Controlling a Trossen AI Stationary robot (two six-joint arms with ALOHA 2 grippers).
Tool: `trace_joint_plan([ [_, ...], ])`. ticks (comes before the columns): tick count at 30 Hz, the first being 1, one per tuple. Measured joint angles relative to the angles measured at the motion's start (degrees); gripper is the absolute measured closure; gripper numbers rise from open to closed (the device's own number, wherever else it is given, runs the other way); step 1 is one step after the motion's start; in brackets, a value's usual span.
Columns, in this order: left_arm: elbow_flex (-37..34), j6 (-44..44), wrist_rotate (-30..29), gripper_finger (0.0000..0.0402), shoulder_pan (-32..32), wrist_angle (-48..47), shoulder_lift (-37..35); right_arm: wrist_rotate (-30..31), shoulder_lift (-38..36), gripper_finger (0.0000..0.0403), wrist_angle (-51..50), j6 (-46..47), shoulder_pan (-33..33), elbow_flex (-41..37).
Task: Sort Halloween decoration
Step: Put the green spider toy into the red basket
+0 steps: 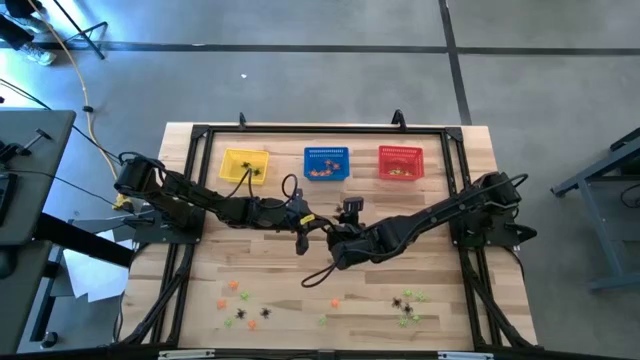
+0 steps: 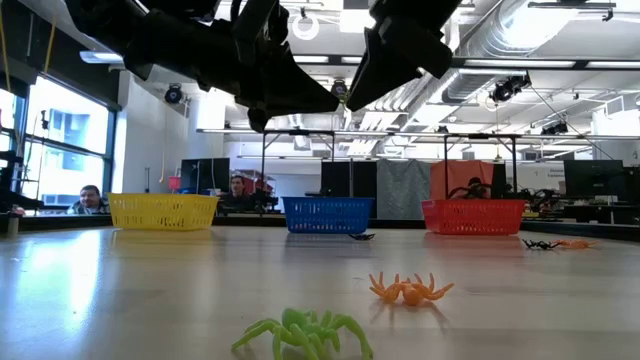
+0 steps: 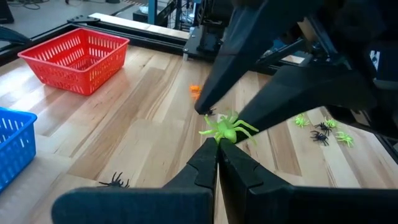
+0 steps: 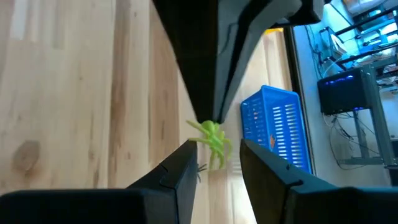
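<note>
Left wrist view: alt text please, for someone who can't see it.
The left gripper, fingers shut, pinches a light green spider above the wooden table, with the right gripper meeting it from the far side. A red basket, a blue basket and scattered small spiders lie around.

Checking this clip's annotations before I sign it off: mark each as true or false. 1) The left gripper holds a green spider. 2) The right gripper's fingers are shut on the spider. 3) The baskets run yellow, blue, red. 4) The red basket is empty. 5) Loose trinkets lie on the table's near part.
1) True: the left gripper, above the table's middle, is shut on the green spider.
2) False: the right gripper stands open with the spider between its fingers, touching neither pad that I can see.
3) True: yellow basket, blue basket, red basket.
4) False: small pieces show inside it in the high view.
5) True: loose trinkets lie there.
</note>
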Motion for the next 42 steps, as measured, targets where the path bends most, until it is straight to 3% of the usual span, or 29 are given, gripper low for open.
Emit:
trace_joint_plan([
  [5, 0.0, 0.01, 0.02, 0.0401, 0.0, 0.02, 0.0, -1.75, 0.02, 0.0304, 0.71, 0.47, -0.24, 0.0],
  [12, 0.0, 0.01, 0.02, 0.0401, -0.55, -0.07, 0.0, -4.78, 0.08, 0.0392, 2.67, 0.44, -0.78, 0.01],
  [20, 0.0, 0.01, -0.07, 0.0397, -1.01, -0.2, 0.0, -6.53, 0.09, 0.0398, 2.69, 3.11, -1.77, 0.02],
  [26, 0.0, 0.01, -0.42, 0.0362, -1.43, -0.13, 0.0, -6.58, 0.13, 0.0401, 2.01, 3.75, -1.76, 0.04],
  [30, 0.02, 0.08, 0.04, 0.0331, -1.49, 0.15, -0.02, -4.33, 0.14, 0.0402, -4.26, 9.34, -2.72, 0.05],
  [36, 0.02, 0.11, 1.4, 0.0301, -1.46, -0.1, -0.02, -3.65, -0.95, 0.0402, -25.23, 24.4, -9.06, 0.07],
  [42, 0.02, 0.06, 4.63, 0.03, -1.49, -0.21, -0.1, -6.92, -1.16, 0.0402, -32.31, 21.37, -20.38, 0.02],
])
